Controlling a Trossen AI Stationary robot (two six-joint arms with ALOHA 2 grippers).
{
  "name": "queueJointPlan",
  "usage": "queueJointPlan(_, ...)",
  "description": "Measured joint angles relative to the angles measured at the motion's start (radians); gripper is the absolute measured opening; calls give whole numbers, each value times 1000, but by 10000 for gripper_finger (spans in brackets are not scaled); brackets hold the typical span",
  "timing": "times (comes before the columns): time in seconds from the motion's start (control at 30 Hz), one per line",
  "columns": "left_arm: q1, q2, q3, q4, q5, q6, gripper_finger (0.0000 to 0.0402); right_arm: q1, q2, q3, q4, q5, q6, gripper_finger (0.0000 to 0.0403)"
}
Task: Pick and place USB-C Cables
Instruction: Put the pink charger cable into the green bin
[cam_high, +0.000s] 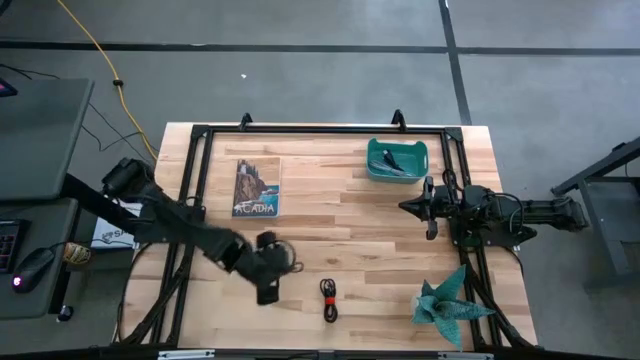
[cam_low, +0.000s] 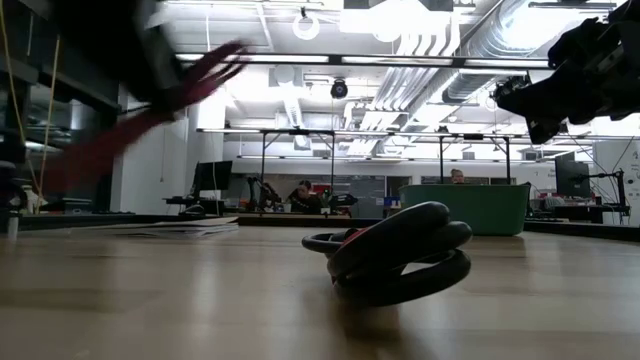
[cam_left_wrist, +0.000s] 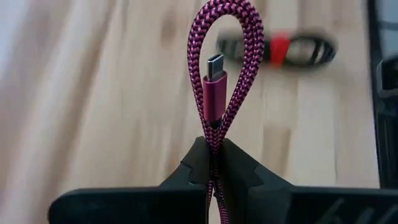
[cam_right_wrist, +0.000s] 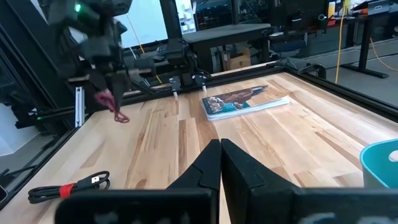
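Observation:
My left gripper hangs over the table's near left part, shut on a magenta-pink braided USB-C cable. The cable also shows below that gripper in the right wrist view and as a blur in the low view. A red-and-black coiled cable lies flat on the wood just right of the left gripper. My right gripper rests shut and level at the table's right side, touching nothing. My left gripper pinches the folded magenta cable between its two fingers, on the doubled strands just below the metal plug. The loop and plug stick out past the fingertips. The fingers slant downward. The cable is lifted clear of the table.
A teal bin with dark cable inside stands at the far right. A magazine lies at the far left. A teal paper plant sits at the near right corner. Bare wood lies in the middle.

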Motion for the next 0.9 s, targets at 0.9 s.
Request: queueJointPlan(0.9,647,-41,-206,1099,371,564,0,0,16,0,0,1,22,0)
